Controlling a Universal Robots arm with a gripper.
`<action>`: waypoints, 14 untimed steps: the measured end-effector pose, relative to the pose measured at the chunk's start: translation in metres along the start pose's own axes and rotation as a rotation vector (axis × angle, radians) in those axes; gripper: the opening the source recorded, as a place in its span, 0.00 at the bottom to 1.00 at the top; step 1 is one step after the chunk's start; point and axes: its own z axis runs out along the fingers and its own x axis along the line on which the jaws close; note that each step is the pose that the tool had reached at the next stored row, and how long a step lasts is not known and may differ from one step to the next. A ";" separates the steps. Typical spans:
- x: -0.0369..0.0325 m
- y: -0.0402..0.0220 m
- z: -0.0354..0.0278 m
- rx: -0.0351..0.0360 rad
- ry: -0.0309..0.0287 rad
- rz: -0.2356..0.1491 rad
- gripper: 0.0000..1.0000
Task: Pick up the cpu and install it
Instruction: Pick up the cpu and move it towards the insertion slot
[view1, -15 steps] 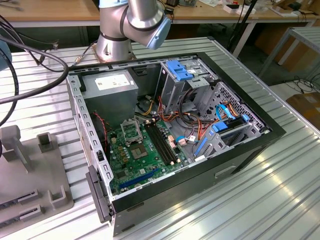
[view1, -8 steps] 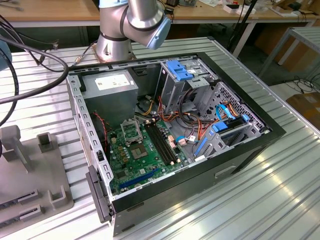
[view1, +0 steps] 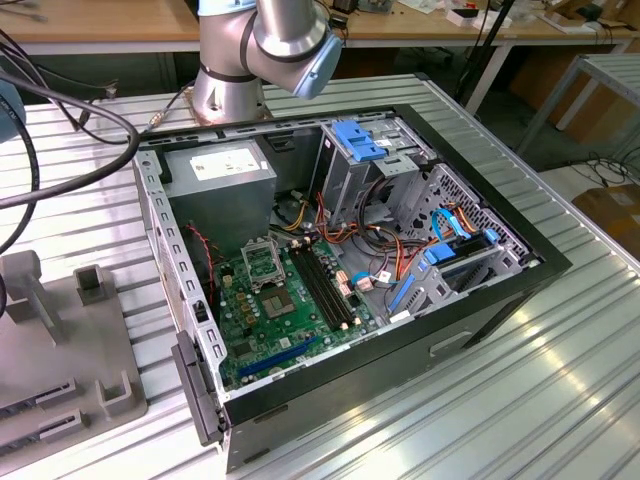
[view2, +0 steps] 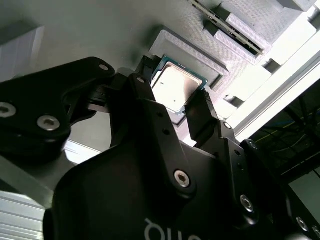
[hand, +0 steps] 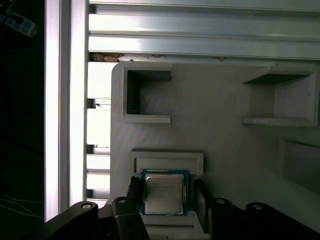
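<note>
Looking down through the first wrist view, I have the cpu (hand: 163, 198) lying flat, silvery lid up, directly between the fingertips of the gripper (hand: 166, 190). It sits in a shallow raised seat (hand: 167, 161) on the grey fixture tray (hand: 225, 150) — a frame that, I judge, keeps the chip square and leaves two opposite edges reachable. The fingers (hand: 199, 192) stand apart, one on each flank of the chip, with a sliver of gap at either edge, so nothing is clamped yet. Straddling it this way lines the pads up with the edges and leaves the lid untouched. Beyond the fingertips the tray carries box-shaped pockets (hand: 145, 95), and past those runs the ribbed aluminium table (hand: 200, 30). In the exterior view the open computer case (view1: 548, 265) lies on that table, and the socket (view1: 262, 263) on its green board (view1: 290, 335) looks vacant — installing is not begun.
</note>
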 end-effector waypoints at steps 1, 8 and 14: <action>0.0002 0.0000 -0.0001 0.0000 0.0001 0.000 0.55; 0.0011 0.0001 0.0022 0.0000 -0.0063 0.000 0.55; 0.0036 0.0002 0.0023 0.0000 -0.0107 0.000 0.55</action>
